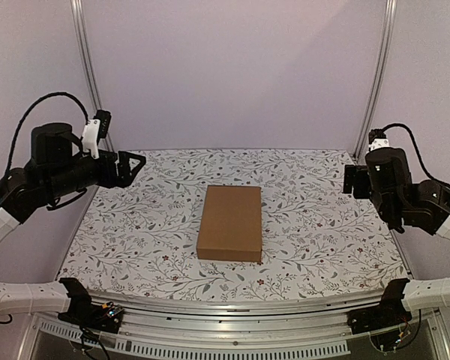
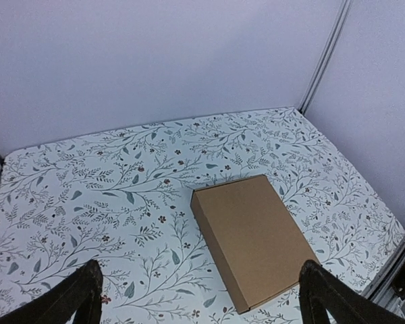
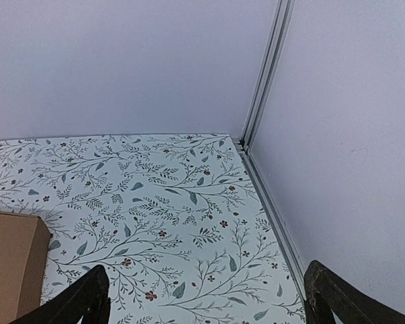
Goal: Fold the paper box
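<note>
Top view: the box (image 1: pixel 229 223) lies closed and flat at the middle of the flower-patterned desk (image 1: pixel 322 225), its long sides running from 12 to 6 o'clock. Nothing touches it. The left fingers (image 1: pixel 133 161) hang above the desk's edge at about 10 o'clock from the box, well apart from it, pointing toward 3 o'clock and spread apart, holding nothing. The right fingers (image 1: pixel 351 180) hang at about 2 o'clock from the box, over the desk's other edge, also well apart from it. Their spread is hard to read from here.

Left wrist view: the two left fingers (image 2: pixel 81 297) show as dark tips at 7 and 5 o'clock, wide apart and empty. The box (image 2: pixel 253 236) sits on the desk (image 2: pixel 88 189) between them and beyond, nearer the 5 o'clock tip, with its brown top and one side wall showing.

Right wrist view: the right fingers (image 3: pixel 84 297) stand wide apart at 7 and 5 o'clock, empty. One corner of the box (image 3: pixel 10 263) shows at 8 o'clock on the desk (image 3: pixel 155 202).
</note>
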Robot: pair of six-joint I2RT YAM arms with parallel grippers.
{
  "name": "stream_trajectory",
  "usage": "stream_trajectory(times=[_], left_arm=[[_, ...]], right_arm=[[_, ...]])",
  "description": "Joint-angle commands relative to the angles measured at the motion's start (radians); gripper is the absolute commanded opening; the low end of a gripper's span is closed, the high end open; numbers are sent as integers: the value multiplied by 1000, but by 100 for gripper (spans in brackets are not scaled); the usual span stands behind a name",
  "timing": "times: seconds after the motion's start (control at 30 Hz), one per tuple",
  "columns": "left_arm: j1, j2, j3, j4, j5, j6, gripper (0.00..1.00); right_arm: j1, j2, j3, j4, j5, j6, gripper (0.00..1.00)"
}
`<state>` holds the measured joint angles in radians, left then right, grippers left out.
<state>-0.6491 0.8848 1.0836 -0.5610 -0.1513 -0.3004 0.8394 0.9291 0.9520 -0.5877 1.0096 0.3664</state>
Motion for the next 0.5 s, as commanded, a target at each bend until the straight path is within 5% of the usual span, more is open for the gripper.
stream_trajectory(times=[0.0,0.27,0.47], left_arm=[[12,-82,-24,-20,-36,60,100],[12,-145,1,-54,-59,140,100],[12,-198,-142,15,-77,187,100]], right_arm=[[-4,-106,-2,-64,-64,-70,99],[-4,-150,91,-186,-57,-156,99],[-4,-158,62,-177,-63,-195,99]])
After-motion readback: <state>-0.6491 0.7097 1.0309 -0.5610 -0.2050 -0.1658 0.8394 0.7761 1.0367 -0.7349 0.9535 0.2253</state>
